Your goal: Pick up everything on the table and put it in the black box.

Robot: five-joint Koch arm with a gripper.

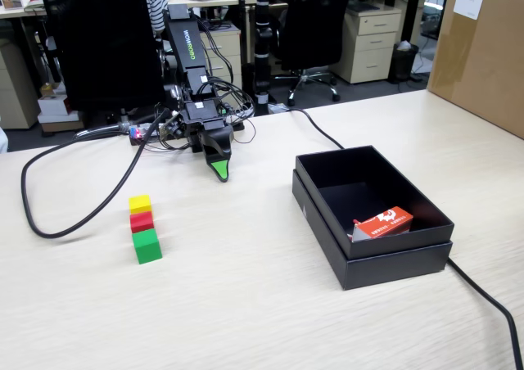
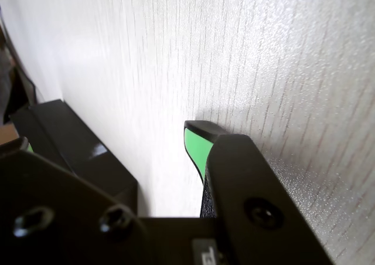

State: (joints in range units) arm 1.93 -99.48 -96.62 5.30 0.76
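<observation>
Jaws: both fingers show in the wrist view with a wide gap between them, so they are open; the gripper (image 1: 219, 170) points down at the table (image 1: 246, 304), holding nothing. In the fixed view, the black box (image 1: 393, 259) sits right of it with bare wood between. The green cube (image 1: 147, 245), red cube (image 1: 142, 221) and yellow cube (image 1: 140, 203) stand in a touching row near-left of the tip, well apart from it.

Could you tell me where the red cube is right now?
In the fixed view, the red cube sits left on the table, touching the yellow cube behind and green cube in front.
</observation>
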